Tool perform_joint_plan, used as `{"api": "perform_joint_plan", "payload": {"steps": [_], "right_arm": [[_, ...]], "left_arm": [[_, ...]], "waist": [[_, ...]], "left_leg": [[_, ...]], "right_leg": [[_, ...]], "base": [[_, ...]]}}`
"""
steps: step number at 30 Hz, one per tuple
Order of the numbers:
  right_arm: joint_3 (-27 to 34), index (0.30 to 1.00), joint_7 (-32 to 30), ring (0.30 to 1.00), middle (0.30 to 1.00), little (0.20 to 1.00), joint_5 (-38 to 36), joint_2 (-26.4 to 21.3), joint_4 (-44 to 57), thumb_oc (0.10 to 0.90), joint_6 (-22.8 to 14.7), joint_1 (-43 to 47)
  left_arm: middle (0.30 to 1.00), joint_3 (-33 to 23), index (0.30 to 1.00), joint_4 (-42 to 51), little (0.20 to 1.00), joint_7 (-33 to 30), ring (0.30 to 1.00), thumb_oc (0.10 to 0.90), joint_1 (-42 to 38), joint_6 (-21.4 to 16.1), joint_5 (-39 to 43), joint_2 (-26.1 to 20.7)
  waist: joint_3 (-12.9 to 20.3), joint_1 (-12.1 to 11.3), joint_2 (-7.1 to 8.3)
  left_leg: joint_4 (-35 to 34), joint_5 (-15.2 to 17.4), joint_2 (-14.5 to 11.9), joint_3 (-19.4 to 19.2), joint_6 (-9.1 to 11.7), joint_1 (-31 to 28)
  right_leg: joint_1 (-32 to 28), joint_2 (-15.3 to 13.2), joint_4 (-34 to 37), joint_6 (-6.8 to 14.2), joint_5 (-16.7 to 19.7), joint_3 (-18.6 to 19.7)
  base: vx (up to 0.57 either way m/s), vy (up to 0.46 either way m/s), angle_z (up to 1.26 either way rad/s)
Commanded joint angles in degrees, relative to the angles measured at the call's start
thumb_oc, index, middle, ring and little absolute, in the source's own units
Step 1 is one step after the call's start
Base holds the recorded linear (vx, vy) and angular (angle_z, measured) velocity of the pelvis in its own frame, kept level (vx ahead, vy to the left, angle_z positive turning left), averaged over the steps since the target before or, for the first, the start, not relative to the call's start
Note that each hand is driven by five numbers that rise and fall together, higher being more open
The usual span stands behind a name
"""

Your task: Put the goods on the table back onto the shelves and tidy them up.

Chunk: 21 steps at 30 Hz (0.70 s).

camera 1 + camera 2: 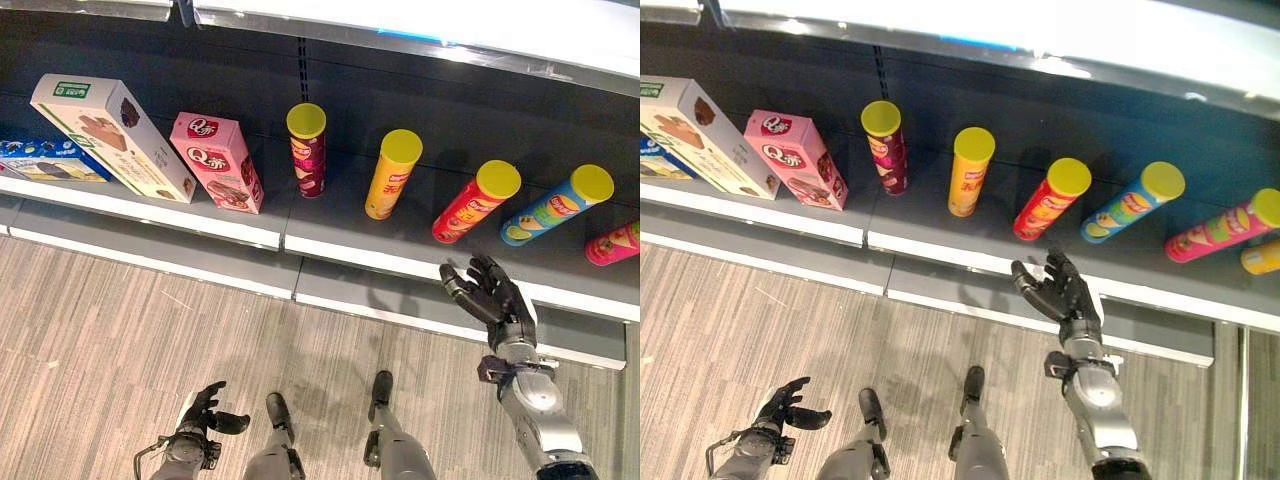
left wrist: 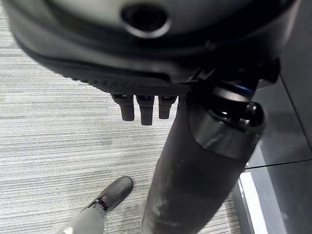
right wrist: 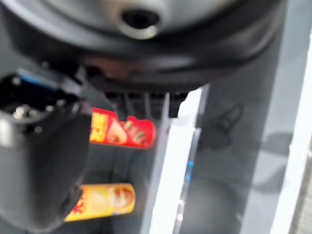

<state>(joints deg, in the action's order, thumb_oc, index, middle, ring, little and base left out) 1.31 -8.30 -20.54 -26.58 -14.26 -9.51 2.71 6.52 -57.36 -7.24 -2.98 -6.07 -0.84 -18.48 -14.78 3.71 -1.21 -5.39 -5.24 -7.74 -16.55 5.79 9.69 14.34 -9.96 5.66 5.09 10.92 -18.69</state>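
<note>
So the right hand (image 1: 495, 295) is hanging out in front of the shelf (image 1: 340, 255) edge, raised up with its fingers spread loose and nothing in it. It's sitting just below the red can (image 1: 476, 201), near it but not touching. The left hand (image 1: 205, 410) is dangling low over the striped floor (image 1: 100, 340), fingers relaxed with a slight curl, also carrying nothing.

The goods are all lined up on the dark shelf. Going from the robot's left: a blue box (image 1: 45, 160) lying flat at the far end, a big white box (image 1: 110, 135) leaning beside it, then a pink box (image 1: 220, 160). After that the yellow-lidded cans are standing in a row, well spaced: a maroon can (image 1: 307, 150), an orange can (image 1: 392, 175), the red one, then a blue can (image 1: 556, 205), and a pink can (image 1: 1225, 228) further right. In the right eye view another yellow can (image 1: 1260, 257) is peeking in at the edge, just beside the pink one
</note>
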Motion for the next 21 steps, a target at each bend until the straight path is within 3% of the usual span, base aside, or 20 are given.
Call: {"api": "perform_joint_plan", "payload": {"steps": [1, 21], "right_arm": [[5.8, 0.900, -3.1, 0.900, 0.900, 0.900, 1.4, -3.7, 3.1, 0.800, -4.9, 3.4], [3.6, 0.900, -7.2, 0.900, 0.900, 0.900, 2.8, -7.4, -3.1, 0.800, -3.6, 11.1]], "left_arm": [[0.900, 0.9, 0.900, -2.4, 0.900, -2.2, 0.900, 0.800, -1.3, -1.4, -1.6, -3.4], [0.900, 2.2, 0.900, -2.7, 0.900, -3.6, 0.900, 0.800, -2.1, -1.2, -0.4, -3.7]], "waist": [[1.4, -1.5, 1.03], [0.0, -2.7, 0.66]], "left_leg": [[0.4, 3.2, -8.1, -0.9, 8.6, -3.7], [0.4, 2.9, -8.3, -0.5, 8.5, -2.2]], "right_leg": [[-2.2, -13.5, -4.7, 9.9, -0.4, -1.7], [-0.1, -13.9, -5.2, 9.9, -0.5, -1.5]], "base": [[0.00, 0.000, 0.00], [0.00, 0.000, 0.00]]}}
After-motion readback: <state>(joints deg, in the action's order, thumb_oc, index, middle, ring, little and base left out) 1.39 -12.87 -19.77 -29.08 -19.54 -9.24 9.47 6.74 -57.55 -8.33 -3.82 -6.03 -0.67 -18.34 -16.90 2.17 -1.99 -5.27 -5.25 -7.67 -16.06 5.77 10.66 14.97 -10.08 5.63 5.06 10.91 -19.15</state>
